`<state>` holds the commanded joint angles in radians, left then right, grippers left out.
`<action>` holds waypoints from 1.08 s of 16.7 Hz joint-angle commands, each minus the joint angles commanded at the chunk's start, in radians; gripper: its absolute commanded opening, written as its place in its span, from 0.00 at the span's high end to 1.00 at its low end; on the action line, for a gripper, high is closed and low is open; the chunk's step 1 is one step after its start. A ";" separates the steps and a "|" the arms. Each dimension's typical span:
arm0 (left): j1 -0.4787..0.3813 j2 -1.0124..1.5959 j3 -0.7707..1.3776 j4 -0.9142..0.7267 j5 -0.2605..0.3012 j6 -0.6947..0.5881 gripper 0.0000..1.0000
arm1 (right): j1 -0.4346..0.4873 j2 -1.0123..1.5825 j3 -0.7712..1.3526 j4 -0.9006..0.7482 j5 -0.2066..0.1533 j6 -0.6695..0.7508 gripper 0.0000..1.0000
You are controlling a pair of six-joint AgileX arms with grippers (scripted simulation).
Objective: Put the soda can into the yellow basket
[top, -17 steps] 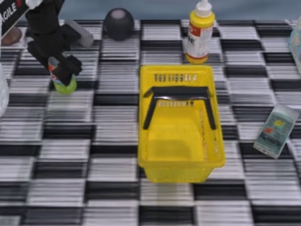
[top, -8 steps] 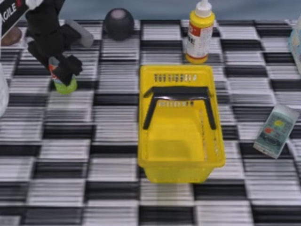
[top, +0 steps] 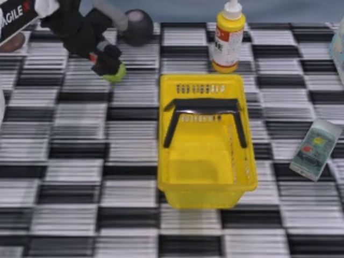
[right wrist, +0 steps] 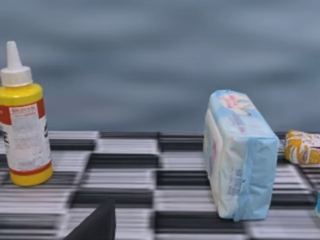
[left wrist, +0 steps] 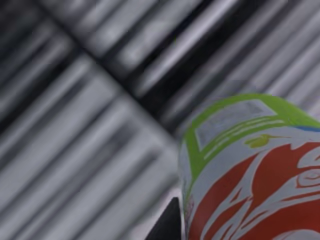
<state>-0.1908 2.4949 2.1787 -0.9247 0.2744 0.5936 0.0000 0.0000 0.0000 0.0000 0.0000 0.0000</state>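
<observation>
basket: the large bright yellow plastic basket [top: 207,150] sits mid-table, black handles folded across it.
packet: small pale green packet [top: 316,149], right.
can: red and lime-green soda can [top: 111,69] tilted, far left, clamped in the left gripper [top: 107,60].
beyond: dark round ball [top: 136,26]; yellow squeeze bottle [top: 228,38].
right gripper: cannot tell.

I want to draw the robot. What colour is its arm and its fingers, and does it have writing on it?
The left arm is mostly black and chunky, with a black panel near the top view's left corner that carries white letters and a bit of red. A grey bar sticks out beside it. Its left gripper has blocky black fingers. No cables show. The right arm shows only a dark edge in its wrist view.
</observation>
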 joint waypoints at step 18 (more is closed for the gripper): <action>-0.126 -0.431 -0.792 1.553 0.931 -0.487 1.00 | 0.000 0.000 0.000 0.000 0.000 0.000 0.00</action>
<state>-0.3170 2.0641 1.3866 0.6281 1.2054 0.1064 0.0000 0.0000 0.0000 0.0000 0.0000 0.0000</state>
